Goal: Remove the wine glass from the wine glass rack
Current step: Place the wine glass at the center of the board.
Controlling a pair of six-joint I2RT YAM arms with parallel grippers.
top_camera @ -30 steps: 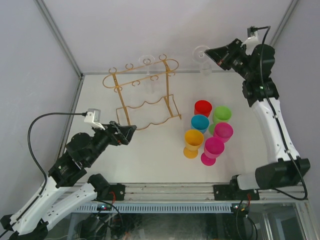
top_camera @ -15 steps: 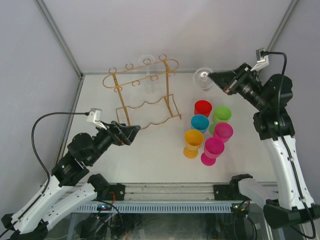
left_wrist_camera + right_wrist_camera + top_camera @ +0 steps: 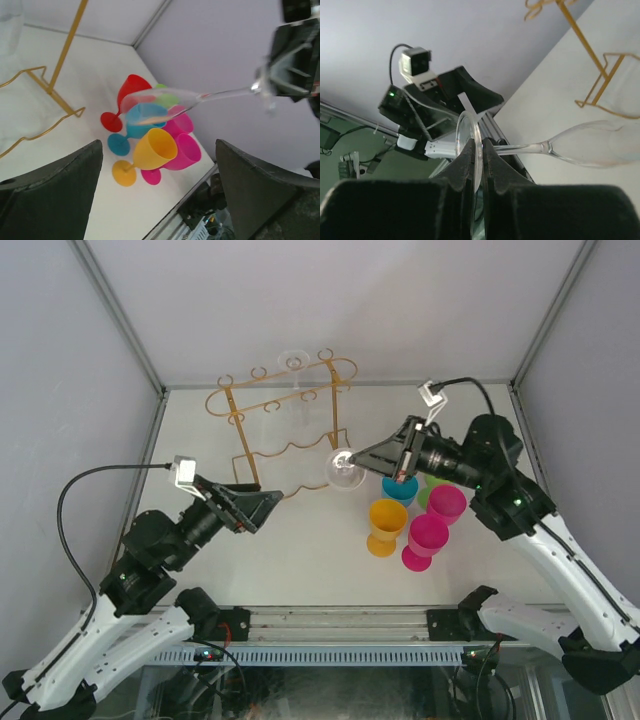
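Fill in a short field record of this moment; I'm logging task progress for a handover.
wine glass: off the rack, held upside down above the table, bowl down
right gripper: shut on the wine glass's foot
left gripper: open, empty, near the rack's base
wine glass rack: upright on the table
coloured goblets: clustered upright, right of the rack

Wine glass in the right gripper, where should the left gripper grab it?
Probably the bare stem, coming from the left arm's side above the bowl: the glass is held upside down, the right gripper pinches its foot, and the open left gripper could straddle the stem.
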